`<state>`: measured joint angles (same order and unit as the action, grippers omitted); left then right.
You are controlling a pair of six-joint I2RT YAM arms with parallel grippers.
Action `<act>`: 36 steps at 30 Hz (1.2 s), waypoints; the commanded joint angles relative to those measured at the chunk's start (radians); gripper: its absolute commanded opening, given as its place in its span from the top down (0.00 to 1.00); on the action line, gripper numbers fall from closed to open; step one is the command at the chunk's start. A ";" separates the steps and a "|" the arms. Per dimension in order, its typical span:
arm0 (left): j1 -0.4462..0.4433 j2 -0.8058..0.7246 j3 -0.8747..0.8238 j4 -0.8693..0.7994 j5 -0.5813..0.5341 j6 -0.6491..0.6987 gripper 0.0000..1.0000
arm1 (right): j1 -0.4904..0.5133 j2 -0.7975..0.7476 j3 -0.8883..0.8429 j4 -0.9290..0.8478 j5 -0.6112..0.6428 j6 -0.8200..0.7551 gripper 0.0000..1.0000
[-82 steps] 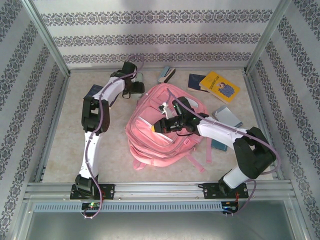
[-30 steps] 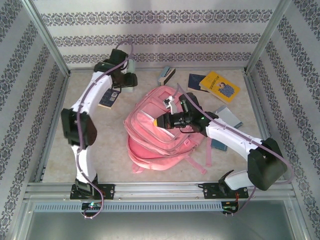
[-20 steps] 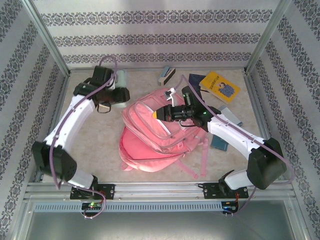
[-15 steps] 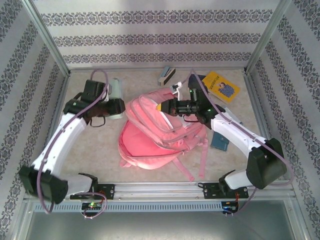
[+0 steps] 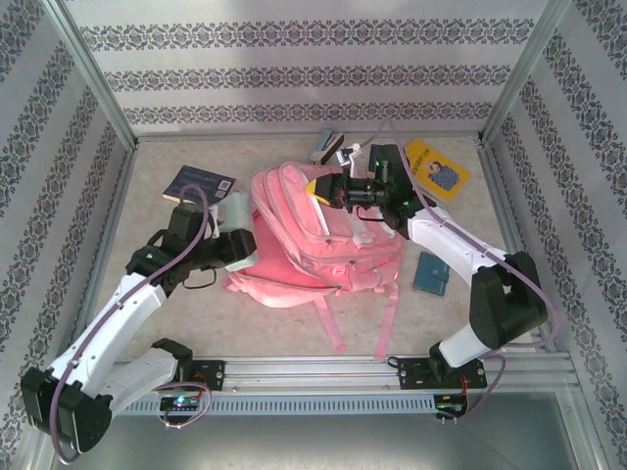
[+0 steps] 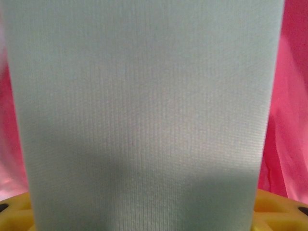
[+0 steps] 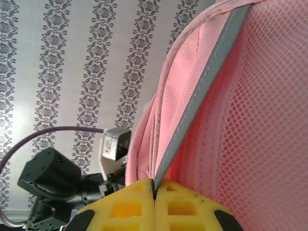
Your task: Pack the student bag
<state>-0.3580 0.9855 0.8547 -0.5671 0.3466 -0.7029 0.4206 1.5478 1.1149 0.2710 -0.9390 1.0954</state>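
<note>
- Straps (image 5: 329, 318) of the student bag (image 5: 323, 240) trail toward my bases and lie loose on the table (image 5: 274, 328).
- On my right, a small teal notebook (image 5: 431, 272) lies flat near the bag's right edge.
- My left gripper (image 5: 238, 235) is at the bag's left side, its jaws clamped on a pale green case (image 6: 144, 106). In my left wrist view, the case's woven face stands between my yellow pads (image 6: 19, 219), with pink fabric close behind it.
- The bag sits mid-table. Its lower part is spread on the surface and its upper part is raised toward the far side.
- My right gripper (image 7: 155, 190) is at the bag's raised far edge. Its jaws are pressed together on the grey trim (image 7: 202, 91) that borders a pink mesh panel (image 7: 260, 144).
- Beyond my left gripper, a dark blue book (image 5: 199, 183) lies flat, apart from the bag.
- Behind my right arm, toward the far right, lies a yellow book (image 5: 436, 168).
- Farthest off, by the back wall, sits a small grey-and-dark object (image 5: 326, 145); I cannot tell what it is.
</note>
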 commanded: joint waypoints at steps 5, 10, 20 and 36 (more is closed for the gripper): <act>-0.047 0.118 -0.047 0.367 0.011 -0.115 0.42 | -0.002 -0.002 0.062 0.290 -0.091 0.149 1.00; -0.114 0.244 -0.088 0.615 0.020 -0.200 0.43 | 0.002 0.012 0.073 0.353 -0.100 0.199 1.00; -0.170 0.458 -0.139 1.028 0.004 -0.387 0.43 | 0.004 0.060 0.106 0.505 -0.106 0.329 1.00; -0.264 0.557 -0.011 0.908 -0.055 -0.347 0.00 | 0.013 0.071 0.105 0.542 -0.113 0.349 1.00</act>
<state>-0.6033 1.5715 0.8112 0.3752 0.3153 -1.0813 0.4213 1.6608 1.1645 0.6506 -1.0157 1.4422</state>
